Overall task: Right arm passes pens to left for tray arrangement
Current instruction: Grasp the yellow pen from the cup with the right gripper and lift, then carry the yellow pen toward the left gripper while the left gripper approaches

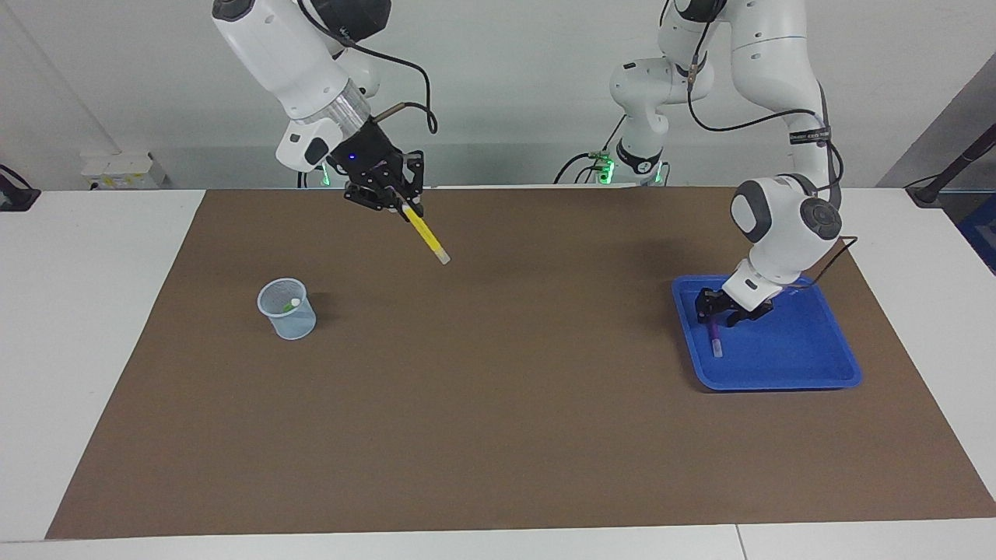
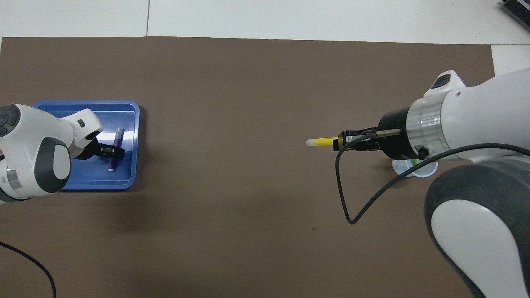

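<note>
My right gripper (image 1: 399, 202) is shut on a yellow pen (image 1: 425, 231), held up over the brown mat toward the table's middle, whitish tip slanting down. From above the yellow pen (image 2: 321, 141) sticks out of the right gripper (image 2: 345, 142) toward the left arm's end. A purple pen (image 1: 713, 336) lies in the blue tray (image 1: 786, 365). My left gripper (image 1: 717, 311) stands open just over the pen's upper end. In the overhead view the left gripper (image 2: 114, 151) straddles the purple pen (image 2: 119, 134) in the tray (image 2: 89, 177). A green pen (image 1: 289, 306) stands in the cup (image 1: 289, 320).
The translucent cup stands on the brown mat (image 1: 498, 404) toward the right arm's end; in the overhead view the right wrist covers most of the cup (image 2: 414, 170). A black cable (image 2: 352, 198) loops down from the right wrist.
</note>
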